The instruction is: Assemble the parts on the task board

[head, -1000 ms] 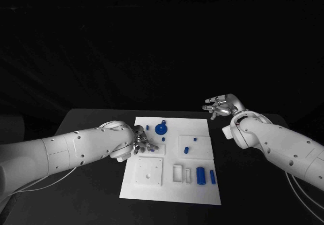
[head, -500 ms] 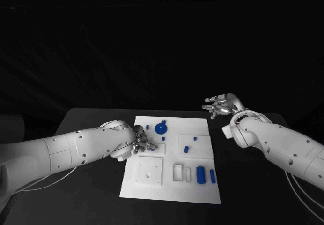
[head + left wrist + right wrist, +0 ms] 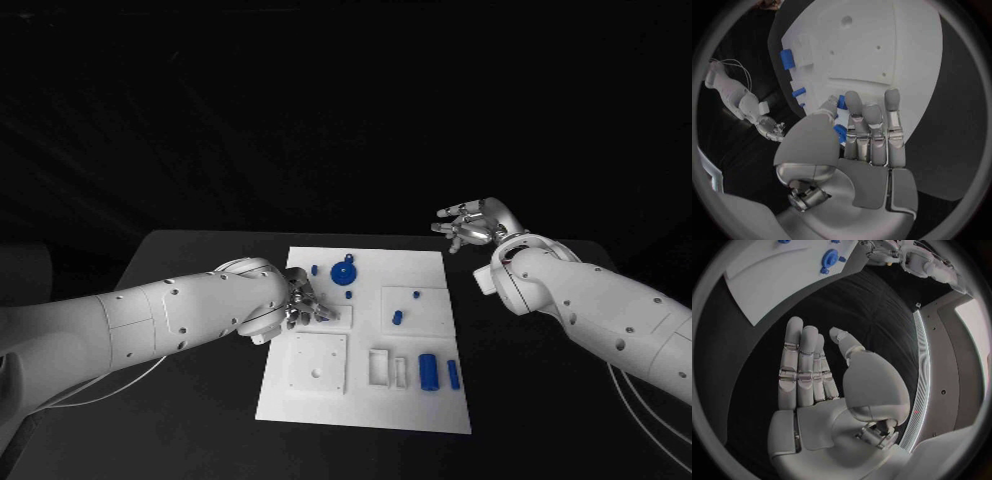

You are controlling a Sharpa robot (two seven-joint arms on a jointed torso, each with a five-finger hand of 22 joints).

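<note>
Here the task board lay in the middle of the black table, with blue parts spread over it: a round wheel-like piece at the far end, small pegs near the centre, two cylinders at the near right. The left hand hovered low over the board's left side, and whether it pinched anything could not be told. The left wrist view showed its fingers straight, close above a blue piece by the thumb, which the head view hid. If the hand closed off-centre, the piece would probably skid or tip. The right hand hung released, fingers apart, beyond the board's far right corner; its wrist view confirmed an empty palm.
</note>
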